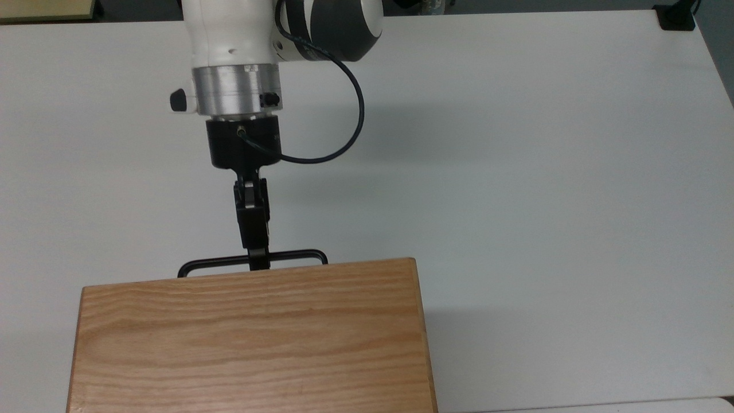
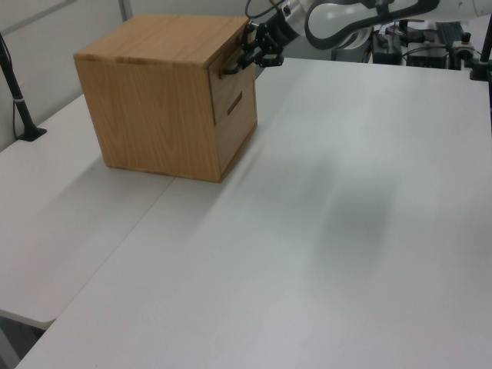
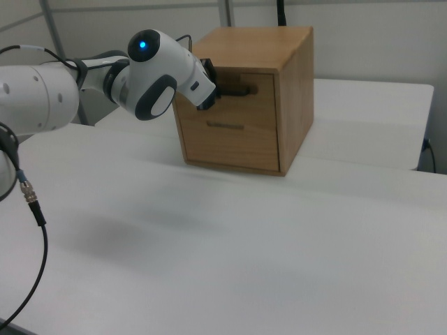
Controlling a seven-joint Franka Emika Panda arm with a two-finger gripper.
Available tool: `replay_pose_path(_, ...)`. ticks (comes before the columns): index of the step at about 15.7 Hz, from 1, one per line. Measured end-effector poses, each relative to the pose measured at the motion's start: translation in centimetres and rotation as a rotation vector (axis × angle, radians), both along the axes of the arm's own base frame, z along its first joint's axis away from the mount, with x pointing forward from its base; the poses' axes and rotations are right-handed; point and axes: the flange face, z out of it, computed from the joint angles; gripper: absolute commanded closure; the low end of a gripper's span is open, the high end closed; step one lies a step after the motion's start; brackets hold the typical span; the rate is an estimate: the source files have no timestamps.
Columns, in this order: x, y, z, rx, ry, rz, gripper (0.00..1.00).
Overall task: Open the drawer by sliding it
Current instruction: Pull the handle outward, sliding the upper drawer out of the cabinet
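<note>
A wooden cabinet [image 1: 252, 338] [image 2: 154, 100] [image 3: 258, 42] stands on the white table [image 1: 545, 172]. Its top drawer [image 3: 264, 82] carries a black bar handle [image 1: 292, 255] [image 2: 229, 69] [image 3: 241, 90]. My gripper [image 1: 258, 261] [image 2: 250, 58] [image 3: 213, 89] reaches slanting down from the table side and is shut on the middle of that handle. In the top view the handle sits just beyond the cabinet's top edge, and the drawer front looks about flush with the cabinet. The lower drawer [image 3: 230, 143] is closed.
A black cable [image 1: 358, 115] loops off my wrist. A black post [image 2: 15, 92] stands at the left view's left edge and lab equipment [image 2: 430, 31] at its back right. A table seam [image 2: 146, 215] runs in front of the cabinet. Open tabletop lies at the top view's right.
</note>
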Motion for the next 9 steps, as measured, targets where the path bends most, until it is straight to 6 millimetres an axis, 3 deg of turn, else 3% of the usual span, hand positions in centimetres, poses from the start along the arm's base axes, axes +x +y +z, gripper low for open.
replay_pose_path(9, -9.3, -3.3, 1.5, -0.013, 0.123, 0.093, 0.93)
